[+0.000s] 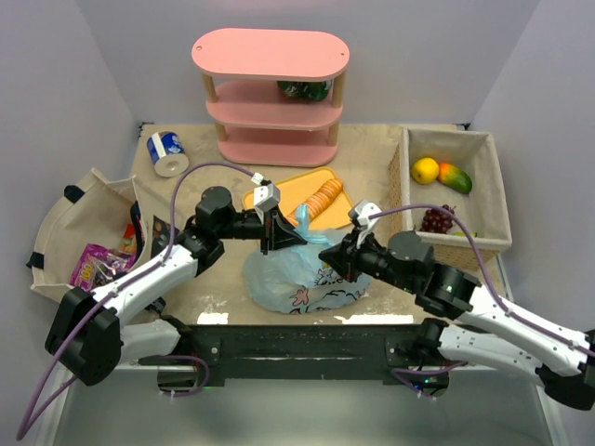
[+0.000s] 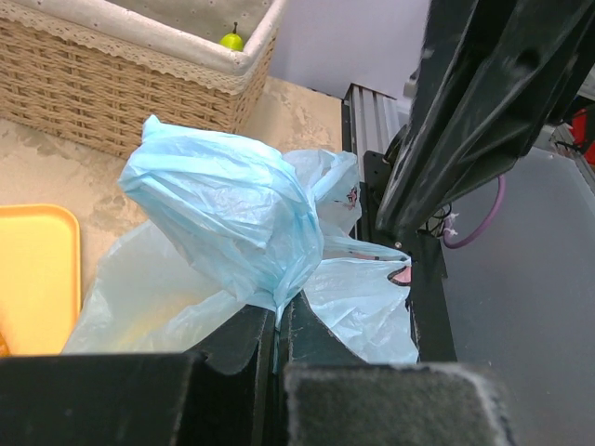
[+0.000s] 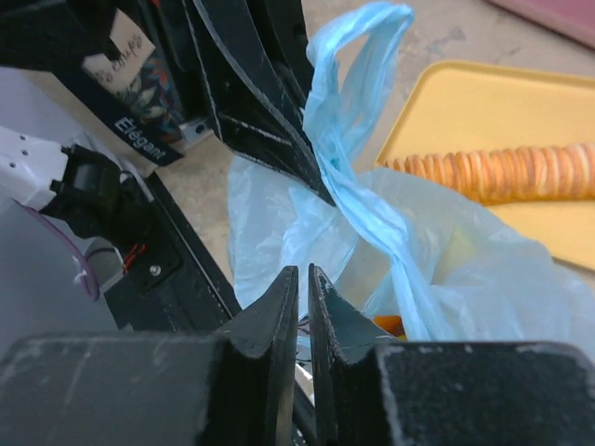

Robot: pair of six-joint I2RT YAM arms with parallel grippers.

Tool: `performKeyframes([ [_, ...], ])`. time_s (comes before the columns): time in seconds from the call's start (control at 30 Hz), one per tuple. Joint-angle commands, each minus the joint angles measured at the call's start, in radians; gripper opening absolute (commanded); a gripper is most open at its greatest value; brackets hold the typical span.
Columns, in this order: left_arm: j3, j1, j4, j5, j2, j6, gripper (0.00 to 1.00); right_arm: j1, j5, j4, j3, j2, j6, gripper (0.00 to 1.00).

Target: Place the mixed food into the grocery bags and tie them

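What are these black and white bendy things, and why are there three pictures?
They are two robot arms. One picture looks down from above; the others come from wrist cameras. On the table lie a blue bag, a tray with a row of round biscuits, a basket of fruit, a can and a shelf. The left end effector pinches the bag's handle. The right end effector is almost shut by the bag; I cannot tell if it grips anything.

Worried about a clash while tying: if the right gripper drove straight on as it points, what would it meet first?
Likely the grocery bag, its twisted handle just beyond the jaws; the left gripper pinching it sits close behind. Depth is unclear.
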Motion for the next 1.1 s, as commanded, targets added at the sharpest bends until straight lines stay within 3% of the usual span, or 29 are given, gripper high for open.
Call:
performKeyframes([
  [0.0,0.012,0.006,0.009,-0.004,-0.025,-0.007,0.0,0.027,0.068,-0.019,0.024,0.056,0.036,0.11],
  [0.27,0.009,0.004,0.022,0.009,-0.023,-0.015,0.0,0.08,0.204,0.033,-0.002,0.156,0.039,0.1],
  [0.63,-0.007,0.004,0.058,0.019,-0.018,-0.04,0.0,0.181,0.158,0.338,-0.072,0.338,0.084,0.1],
  [0.83,-0.011,0.004,0.052,0.025,-0.022,-0.036,0.0,0.191,0.193,0.326,-0.065,0.328,0.082,0.11],
  [0.93,-0.001,0.004,0.01,0.022,-0.031,-0.006,0.0,0.194,0.196,0.23,-0.046,0.235,0.084,0.21],
  [0.97,0.002,0.006,0.001,0.019,-0.037,0.002,0.0,0.195,0.175,0.222,-0.043,0.204,0.084,0.33],
  [1.07,0.004,0.004,-0.005,0.026,-0.037,0.01,0.0,0.195,0.083,0.11,-0.026,0.088,0.069,0.54],
])
